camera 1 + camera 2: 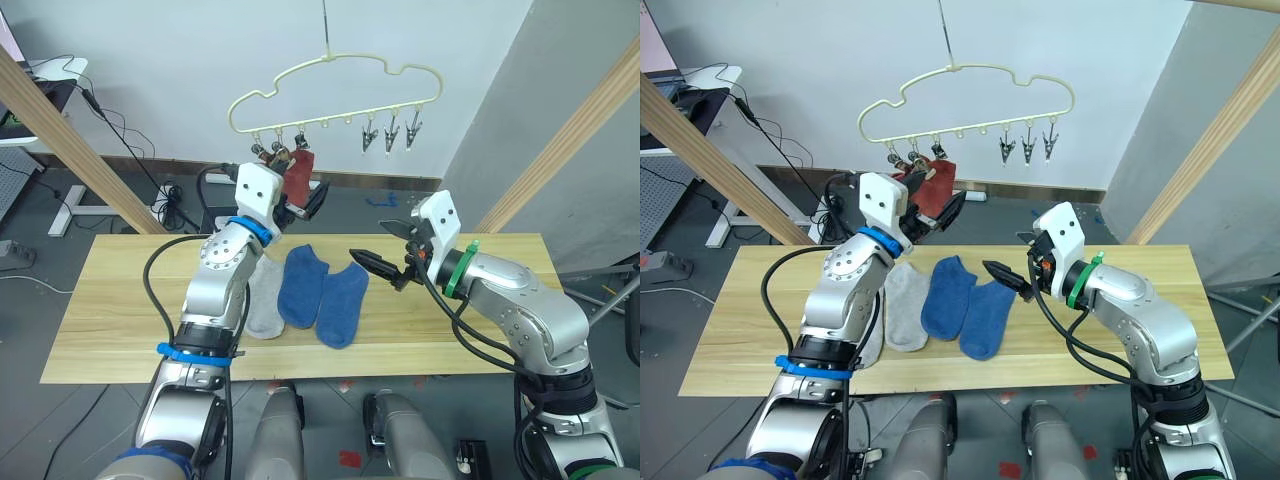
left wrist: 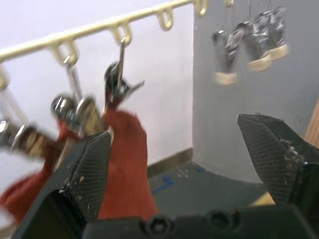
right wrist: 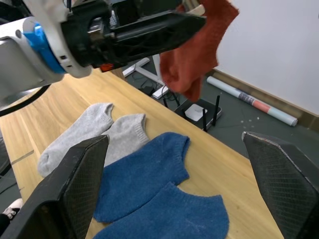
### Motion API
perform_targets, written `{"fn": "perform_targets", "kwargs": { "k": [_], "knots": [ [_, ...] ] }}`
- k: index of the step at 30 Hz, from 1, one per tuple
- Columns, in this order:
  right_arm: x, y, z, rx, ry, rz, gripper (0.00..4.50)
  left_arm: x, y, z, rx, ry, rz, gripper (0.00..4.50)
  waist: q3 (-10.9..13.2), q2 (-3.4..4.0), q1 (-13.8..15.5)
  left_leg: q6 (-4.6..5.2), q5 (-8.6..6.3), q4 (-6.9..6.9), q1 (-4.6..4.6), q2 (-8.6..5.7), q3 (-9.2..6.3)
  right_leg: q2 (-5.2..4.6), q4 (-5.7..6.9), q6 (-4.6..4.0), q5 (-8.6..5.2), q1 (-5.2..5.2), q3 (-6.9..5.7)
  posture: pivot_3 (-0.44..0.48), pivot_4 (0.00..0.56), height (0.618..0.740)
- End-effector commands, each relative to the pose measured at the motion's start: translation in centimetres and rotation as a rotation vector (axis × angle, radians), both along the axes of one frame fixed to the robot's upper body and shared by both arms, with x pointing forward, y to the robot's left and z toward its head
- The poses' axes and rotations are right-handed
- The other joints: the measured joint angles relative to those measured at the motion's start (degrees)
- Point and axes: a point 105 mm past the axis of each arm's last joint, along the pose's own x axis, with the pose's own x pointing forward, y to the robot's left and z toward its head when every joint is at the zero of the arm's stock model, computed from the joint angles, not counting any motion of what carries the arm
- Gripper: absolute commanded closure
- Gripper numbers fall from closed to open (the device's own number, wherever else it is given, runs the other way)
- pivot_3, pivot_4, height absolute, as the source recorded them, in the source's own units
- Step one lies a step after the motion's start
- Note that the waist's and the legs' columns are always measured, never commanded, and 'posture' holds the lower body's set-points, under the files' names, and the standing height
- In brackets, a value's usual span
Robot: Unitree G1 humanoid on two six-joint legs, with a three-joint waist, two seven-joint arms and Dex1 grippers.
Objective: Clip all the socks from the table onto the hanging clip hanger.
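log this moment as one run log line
red socks clipped on hanger | left gripper open beside them | right gripper open | grey, blue socks on table

Rust-red sock (image 1: 298, 172) on pale yellow clip hanger (image 1: 334, 82); blue socks (image 1: 322, 291), grey socks (image 1: 905, 308) (yellowish wood table (image 1: 120, 310)).

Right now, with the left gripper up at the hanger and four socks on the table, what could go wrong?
The open left gripper sits right beside the hanging rust red sock; pulling away could snag it and tug it off its clip. The clip hanger hangs from one thin hook, so a nudge could set it swinging. The blue socks overlap, so the right gripper might lift both.
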Motion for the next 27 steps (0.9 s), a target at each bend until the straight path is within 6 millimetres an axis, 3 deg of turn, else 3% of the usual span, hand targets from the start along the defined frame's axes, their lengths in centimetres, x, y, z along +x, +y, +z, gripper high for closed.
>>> {"fn": "perform_targets", "kwargs": {
  "k": [1, 7, 14, 20, 27],
  "knots": [
    [-0.4, 0.1, 1.6, 0.018, -0.058, 0.003, 0.02, 0.7, -0.2, 1.3, -0.014, -0.072, 0.026, 0.0, 0.0, 0.0, -0.3, 0.0, 0.0, 0.0, 0.0, 0.0, 0.0, 0.0, 0.0, 0.0, 0.0, 0.0, -0.01, -0.085, 0.223, 0.74],
    [-0.6, 0.5, 1.8, 0.03, -0.062, -0.015, 0.02, 2.4, -0.1, 1.9, -0.06, -0.077, 0.073, 0.0, 0.0, -0.01, -1.4, 0.01, 0.01, 0.02, -0.03, -0.02, 0.0, -0.01, 0.01, 0.01, 0.01, 0.0, -0.02, -0.122, 0.215, 0.74],
    [-0.7, 1.1, 1.3, 0.033, -0.055, -0.012, 0.02, 2.8, -0.8, 2.1, -0.083, -0.068, 0.01, 0.0, -0.1, -0.01, -2.5, -0.11, 0.1, 0.02, -0.02, -0.02, 0.01, 0.0, 0.04, 0.01, 0.01, 0.0, -0.03, -0.123, 0.201, 0.74],
    [-0.7, 2.4, 0.9, 0.051, -0.044, 0.025, 0.02, 1.5, -1.3, 1.5, -0.116, -0.008, -0.114, 0.0, -0.3, -0.02, -2.6, -0.15, 0.15, 0.03, -0.01, 0.0, -0.01, 0.0, 0.1, 0.01, 0.02, 0.0, -0.06, -0.066, 0.202, 0.74],
    [-0.5, 3.2, 0.6, 0.075, -0.035, 0.054, 0.02, -0.8, 0.5, -0.6, -0.116, 0.094, -0.091, 0.0, -0.4, 0.01, -2.3, -0.24, 0.26, 0.04, 0.04, 0.05, -0.08, 0.01, 0.25, -0.01, 0.02, 0.0, -0.07, -0.014, 0.208, 0.74]
  ]
}}
